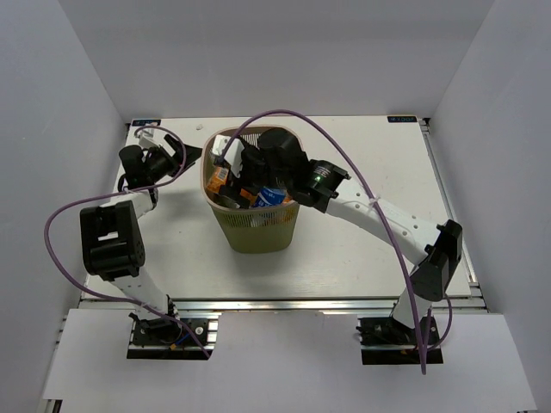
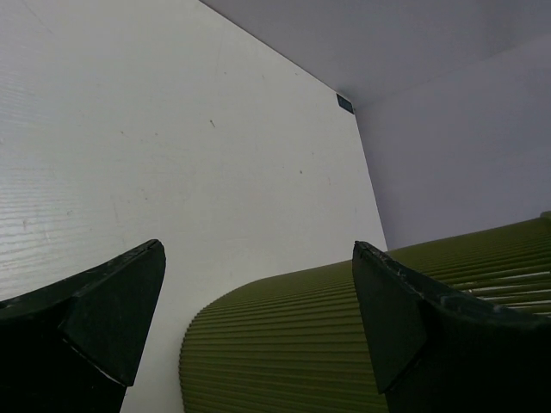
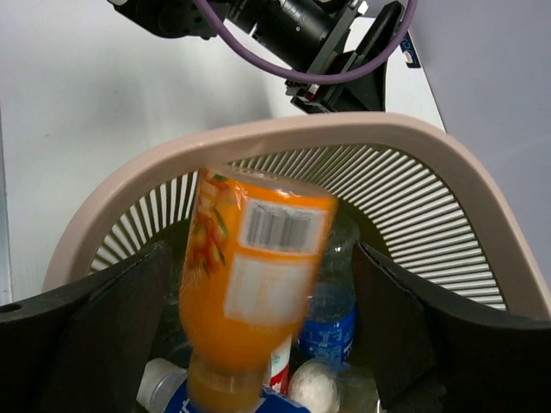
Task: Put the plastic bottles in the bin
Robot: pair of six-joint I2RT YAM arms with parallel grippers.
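The olive-tan bin stands mid-table with several bottles inside, among them a blue-labelled one and an orange one. My right gripper hangs over the bin's mouth, open. In the right wrist view an orange bottle is between the spread fingers, cap down and blurred, touching neither. Below it lie a clear blue-labelled bottle and others. My left gripper is open and empty at the bin's left side. Its wrist view shows the ribbed bin wall between the fingers.
The bin rim curves round in front of the right gripper. The left arm's wrist and purple cable sit just beyond the rim. White walls close the table at the back and both sides.
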